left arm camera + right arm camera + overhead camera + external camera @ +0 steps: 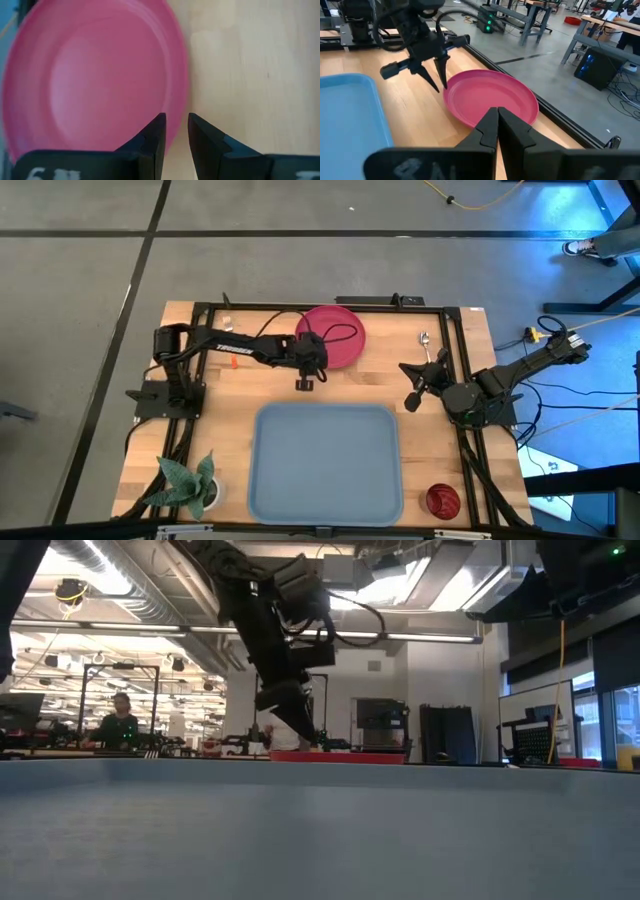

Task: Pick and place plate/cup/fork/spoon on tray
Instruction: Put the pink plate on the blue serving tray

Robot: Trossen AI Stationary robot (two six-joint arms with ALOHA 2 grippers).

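The pinkish-red plate [335, 330] lies flat at the table's far middle. My left gripper [176, 122] points down at the plate's near-left rim, its fingers nearly together and still above the rim; it also shows in the right wrist view [442, 88]. My right gripper [497, 116] is shut and empty, raised at the right, facing the plate [490, 97]. The spoon [425, 342] lies at the far right. The dark red cup [441, 500] stands at the near right. The grey-blue tray [325, 480] lies near the middle. The fork does not show plainly; an orange bit [233, 361] lies by my left arm. My left gripper is above the plate's rim [174, 129], which is not yet between its two fingers. The fingers come from above, pointing down. The plate lies flat on the table.
A potted plant [190, 485] stands at the near-left corner. A black frame rail [300, 307] runs along the table's far edge behind the plate. Bare wood shows between plate and tray. A person [118, 720] sits in the room beyond.
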